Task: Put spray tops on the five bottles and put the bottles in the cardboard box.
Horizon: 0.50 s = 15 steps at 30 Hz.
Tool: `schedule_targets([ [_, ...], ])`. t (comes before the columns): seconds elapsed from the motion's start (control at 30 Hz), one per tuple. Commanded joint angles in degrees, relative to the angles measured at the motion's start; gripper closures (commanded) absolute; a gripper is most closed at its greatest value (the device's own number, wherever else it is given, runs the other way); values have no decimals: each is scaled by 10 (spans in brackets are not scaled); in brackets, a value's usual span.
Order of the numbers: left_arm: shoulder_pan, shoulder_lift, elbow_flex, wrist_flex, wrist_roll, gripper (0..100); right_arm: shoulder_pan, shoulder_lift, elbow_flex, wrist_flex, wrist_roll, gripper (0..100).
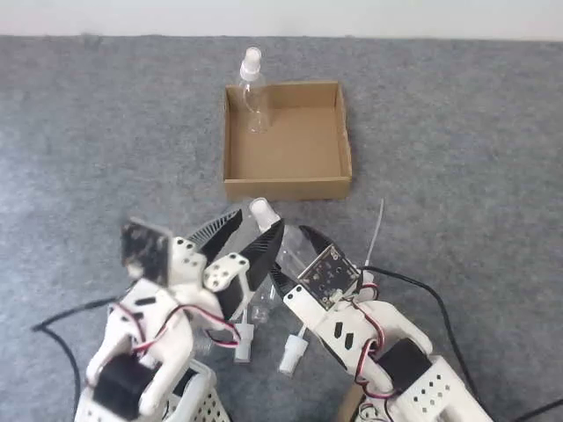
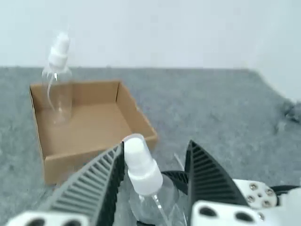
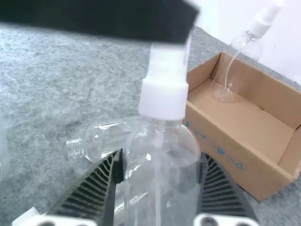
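Note:
A clear bottle point(image 1: 262, 212) with a white spray top stands upright between my two arms, just in front of the cardboard box point(image 1: 286, 187). My right gripper point(image 3: 161, 157) is shut on the bottle's body point(image 3: 162, 141). My left gripper point(image 2: 155, 148) is open, its fingers either side of the spray top point(image 2: 140, 170); one finger touches the top and the other stands apart. A second capped bottle point(image 1: 253, 88) stands in the box's far left corner, also seen from the left wrist point(image 2: 57, 89).
A capless bottle point(image 3: 94, 139) lies on the grey carpet beside the held one. Two loose spray tops point(image 1: 244, 343) point(image 1: 293, 353) lie between the arms. A thin tube point(image 1: 378, 224) sticks up near the right arm.

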Motion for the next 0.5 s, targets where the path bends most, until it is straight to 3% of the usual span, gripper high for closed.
schedule_targets([
  [0.0,-4,-61,7,-3,-5,803,7,-12,-8,-15,-5,873],
  [0.23,-109,-55,9,-45,-1,803,7,-12,-9,-15,-5,873],
  [0.47,-160,-55,9,-48,35,803,7,-12,-8,-52,-4,873],
])
